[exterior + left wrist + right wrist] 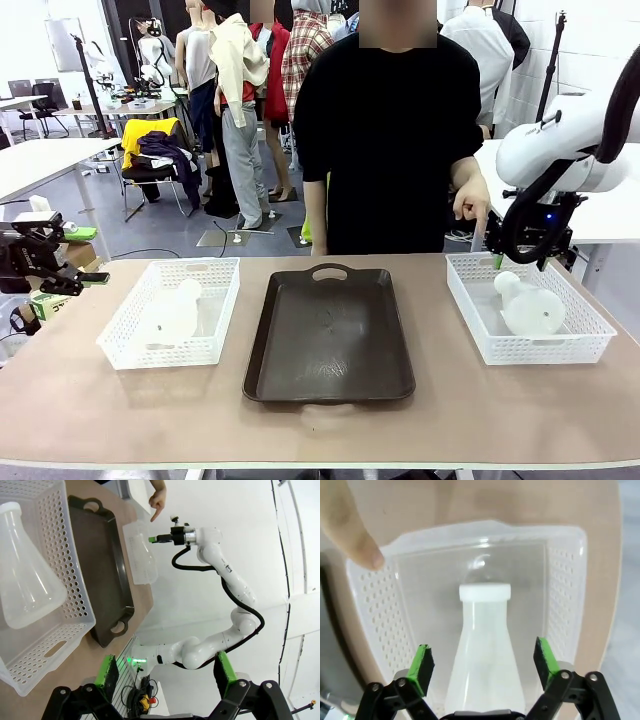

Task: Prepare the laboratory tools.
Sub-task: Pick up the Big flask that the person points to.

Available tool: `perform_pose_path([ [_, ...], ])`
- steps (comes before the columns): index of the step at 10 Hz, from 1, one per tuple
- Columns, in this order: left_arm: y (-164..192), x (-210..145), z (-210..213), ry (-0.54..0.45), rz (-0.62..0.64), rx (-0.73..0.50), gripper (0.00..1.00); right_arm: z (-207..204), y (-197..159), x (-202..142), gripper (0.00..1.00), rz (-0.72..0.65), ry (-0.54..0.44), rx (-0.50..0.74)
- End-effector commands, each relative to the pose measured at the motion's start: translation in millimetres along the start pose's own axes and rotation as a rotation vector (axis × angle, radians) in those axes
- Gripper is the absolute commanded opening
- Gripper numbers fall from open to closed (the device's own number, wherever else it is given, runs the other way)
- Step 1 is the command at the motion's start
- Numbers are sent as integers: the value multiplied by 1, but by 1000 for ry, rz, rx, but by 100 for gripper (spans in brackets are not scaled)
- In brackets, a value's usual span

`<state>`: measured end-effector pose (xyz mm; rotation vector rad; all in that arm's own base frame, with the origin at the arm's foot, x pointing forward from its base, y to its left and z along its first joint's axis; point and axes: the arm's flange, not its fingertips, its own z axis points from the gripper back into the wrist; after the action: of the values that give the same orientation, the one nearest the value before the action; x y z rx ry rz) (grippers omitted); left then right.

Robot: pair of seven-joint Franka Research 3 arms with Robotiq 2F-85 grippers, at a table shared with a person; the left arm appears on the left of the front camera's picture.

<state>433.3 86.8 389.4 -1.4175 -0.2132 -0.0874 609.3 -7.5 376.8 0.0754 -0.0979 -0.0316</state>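
Note:
Two translucent white flasks lie on their sides in white mesh baskets. One flask (172,312) (24,575) is in the left basket (215,345) (75,590). The other flask (530,306) (485,645) is in the right basket (590,345) (470,530). My right gripper (497,262) (484,662) hangs open over that basket, its green pads either side of the flask's body, not touching it. My left gripper (72,262) (166,675) is open beyond the table's left edge, holding nothing. A person's hand (470,205) (355,535) points a finger at the right basket.
A dark brown tray (330,335) (100,570) with handles lies between the baskets. The person stands at the table's far edge, close to my right arm. In the left wrist view the right arm (220,570) reaches over the far basket (142,555). Bare tabletop runs along the near edge.

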Motion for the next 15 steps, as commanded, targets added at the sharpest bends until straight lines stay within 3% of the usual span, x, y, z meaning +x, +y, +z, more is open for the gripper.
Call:
perform_pose_path([
  [1, -2, 1, 1, -6, 7, -1, 100, -15, -3, -1, 100, 8, -46, 22],
  [10, -2, 1, 1, -6, 7, -1, 100, -56, 11, 0, 100, -8, -2, -78],
  [11, -2, 1, 1, -6, 7, -1, 100, -56, 10, 1, 93, -10, -1, -82],
  [15, -2, 1, 1, -6, 7, -1, 100, -58, 7, 5, 25, -38, 4, -83],
])
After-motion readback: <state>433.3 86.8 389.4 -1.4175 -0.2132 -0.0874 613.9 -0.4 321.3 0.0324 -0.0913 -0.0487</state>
